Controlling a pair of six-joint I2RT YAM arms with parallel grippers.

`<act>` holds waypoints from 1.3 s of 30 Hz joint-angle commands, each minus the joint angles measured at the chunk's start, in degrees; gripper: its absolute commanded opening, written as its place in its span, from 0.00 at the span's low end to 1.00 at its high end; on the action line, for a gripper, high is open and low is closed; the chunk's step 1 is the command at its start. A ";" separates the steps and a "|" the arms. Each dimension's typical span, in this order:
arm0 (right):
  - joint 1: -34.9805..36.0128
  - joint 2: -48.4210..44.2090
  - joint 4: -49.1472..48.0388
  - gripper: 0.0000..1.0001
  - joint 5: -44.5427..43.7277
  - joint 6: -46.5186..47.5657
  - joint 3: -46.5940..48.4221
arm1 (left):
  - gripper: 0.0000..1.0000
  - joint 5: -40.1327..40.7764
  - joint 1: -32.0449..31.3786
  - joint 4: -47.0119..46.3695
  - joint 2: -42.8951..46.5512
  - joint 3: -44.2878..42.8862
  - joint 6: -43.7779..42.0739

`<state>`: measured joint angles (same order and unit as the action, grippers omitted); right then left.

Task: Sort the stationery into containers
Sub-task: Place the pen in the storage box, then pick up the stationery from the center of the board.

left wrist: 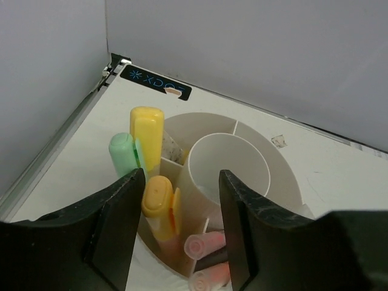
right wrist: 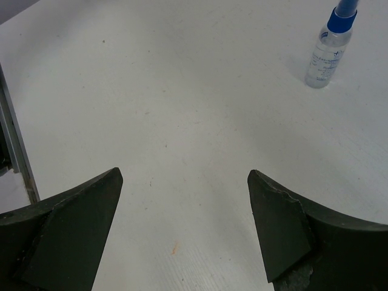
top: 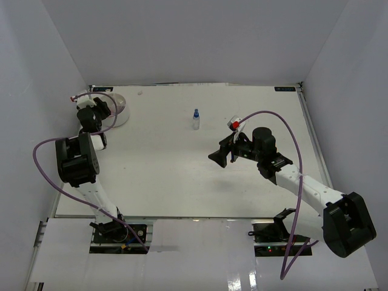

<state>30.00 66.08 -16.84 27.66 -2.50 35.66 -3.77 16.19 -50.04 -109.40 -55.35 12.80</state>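
Tub point(left wrist: 280, 162): cream-white. Inside it: yellow marker point(left wrist: 147, 130), mint-green marker point(left wrist: 121, 154), orange-yellow marker point(left wrist: 159, 200), pink markers point(left wrist: 203, 245). Bottle point(right wrist: 324, 57): clear, blue cap point(right wrist: 341, 21). Table point(right wrist: 182, 109): white.

Black sticker point(left wrist: 155, 83), table point(left wrist: 73, 154) corner, reads "XDO".

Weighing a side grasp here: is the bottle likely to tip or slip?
The bottle stands upright, tall and narrow, so a nudge would probably tip it. Its clear, smooth wall looks slippery. Being round, it may roll once down.
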 commanded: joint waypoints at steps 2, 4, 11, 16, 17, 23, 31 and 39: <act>-0.20 -0.25 -2.67 0.90 1.26 0.74 -0.59 | 0.68 0.34 -0.10 2.40 4.37 -3.18 -0.32; -0.29 -0.25 -2.67 0.90 1.60 0.74 -0.59 | 0.72 0.78 -0.19 4.07 5.77 -3.97 -0.32; -0.20 -0.96 -2.76 0.90 1.87 0.66 -0.68 | 0.89 -0.97 -0.10 10.22 10.69 -7.75 -2.42; -0.29 -1.66 -2.76 0.90 1.43 0.57 -0.85 | 0.98 -4.31 -0.36 14.79 14.83 -7.75 -1.64; -0.20 -1.92 -2.85 0.90 1.26 0.48 -0.94 | 0.98 -5.27 -0.71 15.15 15.53 -7.40 -1.03; -0.20 -3.33 -2.76 0.90 -0.06 0.31 -1.29 | 0.98 -10.39 -11.05 20.41 20.37 -5.29 -1.88; -0.20 -6.49 -2.76 0.90 -3.40 0.66 -2.26 | 0.98 -2.58 -28.39 21.22 17.84 -6.08 -1.11; -0.20 -6.76 -2.76 0.90 -4.37 0.92 -2.52 | 0.98 2.54 -39.12 17.53 7.81 -11.61 -4.45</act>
<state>30.00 60.34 -17.23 24.45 -2.46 33.47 -3.81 -20.75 -30.63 -99.63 -64.36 9.85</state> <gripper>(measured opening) 0.903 0.979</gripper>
